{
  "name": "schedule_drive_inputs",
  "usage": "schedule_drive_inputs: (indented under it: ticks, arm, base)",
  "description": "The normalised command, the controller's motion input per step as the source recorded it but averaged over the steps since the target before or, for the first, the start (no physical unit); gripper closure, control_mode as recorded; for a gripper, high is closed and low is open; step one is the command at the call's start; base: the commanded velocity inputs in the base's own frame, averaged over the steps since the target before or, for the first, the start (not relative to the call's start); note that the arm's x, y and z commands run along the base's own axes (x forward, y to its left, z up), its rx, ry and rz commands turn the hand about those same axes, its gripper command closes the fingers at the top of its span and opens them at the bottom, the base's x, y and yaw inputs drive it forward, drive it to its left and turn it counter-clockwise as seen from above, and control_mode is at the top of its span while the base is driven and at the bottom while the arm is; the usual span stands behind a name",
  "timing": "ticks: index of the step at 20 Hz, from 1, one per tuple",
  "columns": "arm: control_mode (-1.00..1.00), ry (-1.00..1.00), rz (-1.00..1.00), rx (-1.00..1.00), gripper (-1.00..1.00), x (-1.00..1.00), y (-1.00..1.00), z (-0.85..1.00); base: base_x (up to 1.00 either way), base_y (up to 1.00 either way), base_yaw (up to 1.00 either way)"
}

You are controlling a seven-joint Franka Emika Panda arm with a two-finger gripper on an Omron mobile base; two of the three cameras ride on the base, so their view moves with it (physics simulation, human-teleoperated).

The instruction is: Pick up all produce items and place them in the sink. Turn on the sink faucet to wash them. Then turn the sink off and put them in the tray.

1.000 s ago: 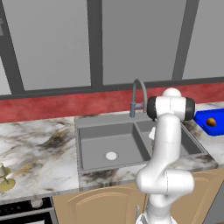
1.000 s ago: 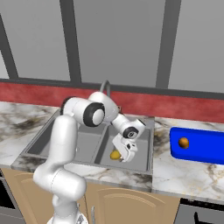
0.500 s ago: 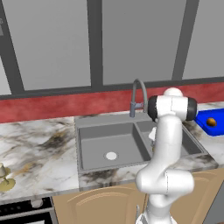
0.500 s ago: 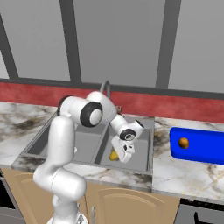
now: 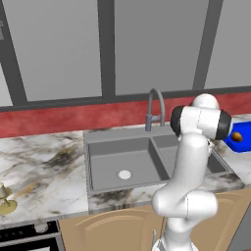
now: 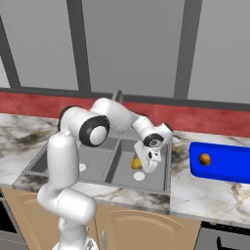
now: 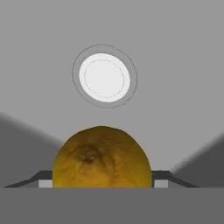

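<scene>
Hand view: the yellow fruit [image 7: 103,157] sits squarely between the two dark fingertips [image 7: 43,180], which press against its left and right sides, so the gripper [image 7: 103,183] is pinching the fruit. Beyond it lies the flat grey floor of a sink basin, with the round pale drain [image 7: 104,77] just above the fruit in this view.

In the right base view the gripper [image 6: 144,165] hangs low inside the right-hand basin of the sink [image 6: 63,146], with the yellow fruit [image 6: 136,163] at its tip, just beside the drain [image 6: 139,176] near the basin's front edge. Whether the fruit touches the basin floor cannot be told.

The orange fruit [image 6: 205,159] lies on the blue tray [image 6: 229,163], near the tray's left end; the tray rests on the marble counter [image 6: 195,190] to the right of the sink. In the left base view the faucet [image 5: 155,109] stands at the sink's back edge, between the two basins, and a pale cup on an olive dish [image 5: 5,200] sits at the counter's far left front.
</scene>
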Motion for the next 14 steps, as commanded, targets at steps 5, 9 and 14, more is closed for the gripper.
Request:
schedule_drive_inputs:
  ticks: [5, 9, 14]
  arm:
    - [-1.00, -0.04, 0.00, 0.00, 1.00, 0.00, -0.98, 0.69]
    - [-1.00, -0.05, 0.00, -0.01, 1.00, -0.01, -1.00, 0.48]
    - [-1.00, -0.05, 0.00, -0.06, 1.00, 0.00, -0.96, 0.36]
  base:
    - [0.00, 0.00, 0.00]
    - [0.00, 0.00, 0.00]
    - [0.00, 0.00, 0.00]
